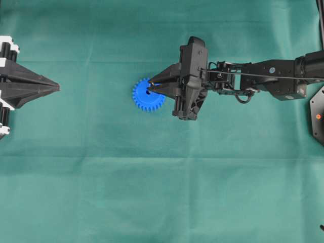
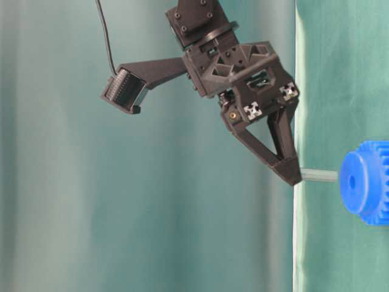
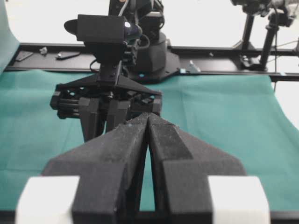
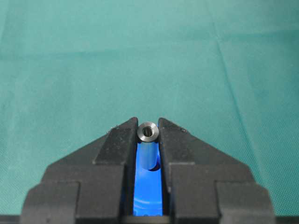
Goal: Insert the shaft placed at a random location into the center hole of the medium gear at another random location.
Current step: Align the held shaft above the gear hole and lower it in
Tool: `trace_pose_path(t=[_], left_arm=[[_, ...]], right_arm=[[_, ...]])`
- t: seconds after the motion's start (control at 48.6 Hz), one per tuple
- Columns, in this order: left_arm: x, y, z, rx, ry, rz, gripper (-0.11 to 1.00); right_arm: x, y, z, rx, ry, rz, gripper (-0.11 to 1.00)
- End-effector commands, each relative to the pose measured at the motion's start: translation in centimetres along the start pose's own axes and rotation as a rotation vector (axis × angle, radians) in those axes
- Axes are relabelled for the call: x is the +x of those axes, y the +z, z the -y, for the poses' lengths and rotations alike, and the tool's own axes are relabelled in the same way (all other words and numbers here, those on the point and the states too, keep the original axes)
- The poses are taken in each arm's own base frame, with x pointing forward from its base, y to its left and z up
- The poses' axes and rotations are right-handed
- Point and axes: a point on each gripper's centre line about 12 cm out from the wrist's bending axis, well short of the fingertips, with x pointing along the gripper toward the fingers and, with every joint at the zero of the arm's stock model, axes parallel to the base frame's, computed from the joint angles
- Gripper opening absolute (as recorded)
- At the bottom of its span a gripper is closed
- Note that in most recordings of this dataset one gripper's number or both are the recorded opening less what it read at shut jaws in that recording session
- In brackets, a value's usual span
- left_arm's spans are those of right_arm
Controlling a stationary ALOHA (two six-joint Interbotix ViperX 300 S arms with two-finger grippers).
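The medium gear (image 1: 147, 98) is a bright blue toothed wheel lying flat on the green cloth. My right gripper (image 1: 150, 89) hangs over its middle, shut on the shaft (image 4: 148, 132), a small silver-grey pin held upright by its top end between the fingertips. The shaft (image 2: 319, 176) reaches from the fingertips down toward the gear (image 2: 368, 180), its lower end a little above the center hole (image 4: 156, 165), which shows as a dark crescent beside the pin. My left gripper (image 1: 55, 88) rests shut and empty at the far left, its fingertips (image 3: 140, 122) touching.
Green cloth (image 1: 162, 192) covers the whole table. The right arm (image 1: 263, 78) stretches in from the right edge. A black rail with stands (image 3: 224, 51) runs along the table's far side in the left wrist view.
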Motion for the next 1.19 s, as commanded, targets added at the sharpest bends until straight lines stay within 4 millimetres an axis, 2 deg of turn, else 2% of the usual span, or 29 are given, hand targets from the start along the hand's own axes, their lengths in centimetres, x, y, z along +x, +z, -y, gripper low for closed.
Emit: trace_pose_path(t=[0.0,0.7,0.865,1.174], left_arm=[[0.2,0.6,0.0,0.001,-0.002,0.017,0.00],[0.2,0.6,0.0,0.000,-0.002,0.017,0.00],[0.2,0.6,0.0,-0.002,-0.002,0.017,0.00],[0.2,0.6,0.0,0.000,-0.002,0.017,0.00]], right_arm=[[0.0,1.4,-0.1,0.008,0.002,0.035,0.14],[1.0,-0.6,-0.1,0.016,-0.002,-0.017,0.14],[0.9,-0.3,-0.1,0.013,-0.001,-0.009,0.14],[-0.2,2.0,-0.1,0.010,0.001,0.043,0.14]])
